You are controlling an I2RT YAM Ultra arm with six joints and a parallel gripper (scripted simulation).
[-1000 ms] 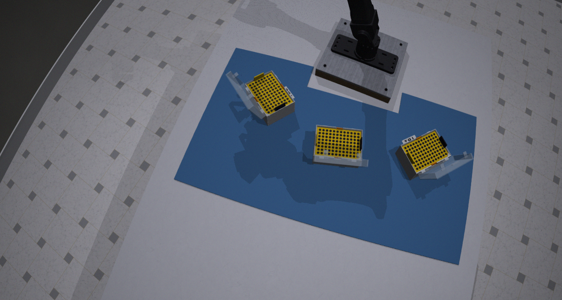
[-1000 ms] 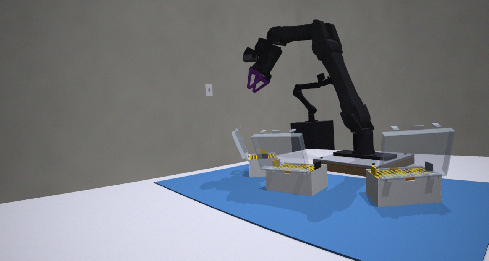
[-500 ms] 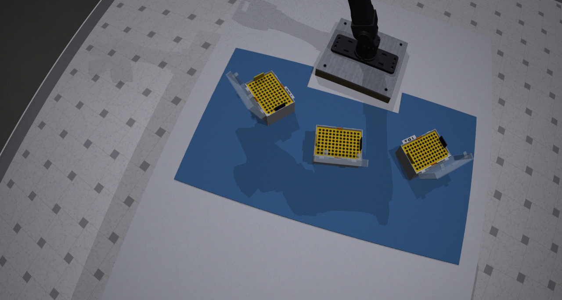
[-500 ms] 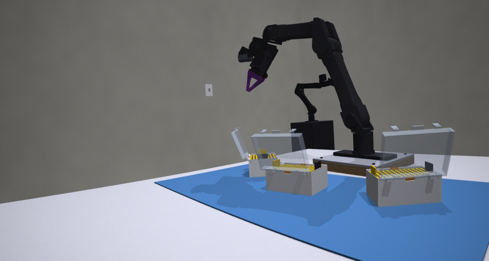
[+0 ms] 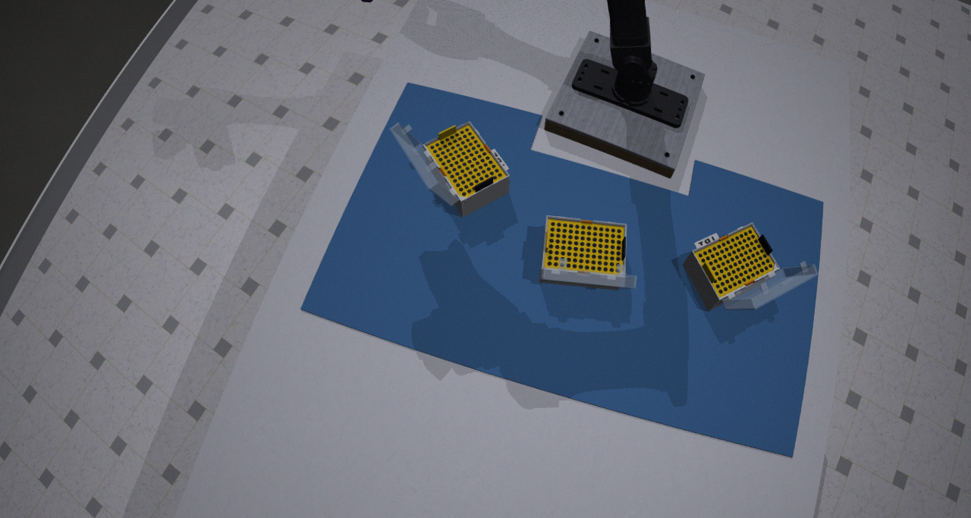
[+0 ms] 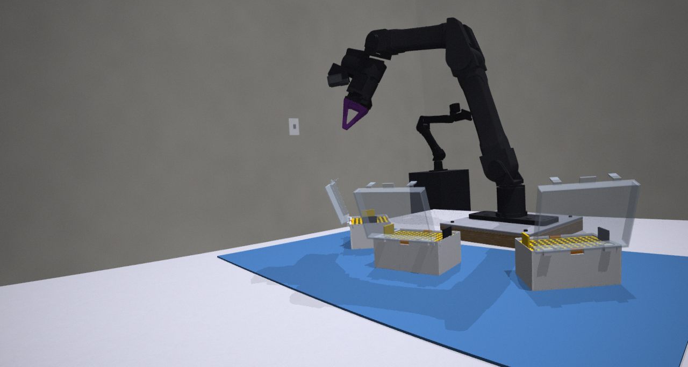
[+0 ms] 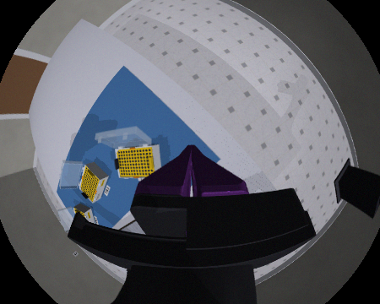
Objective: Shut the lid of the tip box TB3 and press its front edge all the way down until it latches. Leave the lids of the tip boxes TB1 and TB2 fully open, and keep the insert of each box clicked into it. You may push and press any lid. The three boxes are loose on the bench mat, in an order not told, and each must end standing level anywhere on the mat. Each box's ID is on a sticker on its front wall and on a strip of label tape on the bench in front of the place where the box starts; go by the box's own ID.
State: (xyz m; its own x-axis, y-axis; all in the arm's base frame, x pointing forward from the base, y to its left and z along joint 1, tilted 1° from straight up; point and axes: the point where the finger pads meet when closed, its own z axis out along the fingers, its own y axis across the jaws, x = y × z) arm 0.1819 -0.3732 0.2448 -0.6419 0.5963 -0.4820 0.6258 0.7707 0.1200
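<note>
Boxes first: three grey plastic tip boxes with yellow perforated inserts stand level on the blue rectangular mat [image 5: 475,352], every clear hinged lid raised. Which one is TB3 I cannot tell; only the right-hand box [image 5: 731,265] in the top view shows a readable sticker, seemingly TB1. The middle box [image 5: 583,246] sits well apart from it, and the third box [image 5: 468,165] stands near the mat's far corner. High above them hangs the purple-fingered gripper [image 6: 351,117], pinched together on nothing, tilted downward, touching no box. The black arm [image 6: 481,100] rises from a grey base plate [image 5: 590,131] on the white desk [image 5: 339,413].
</note>
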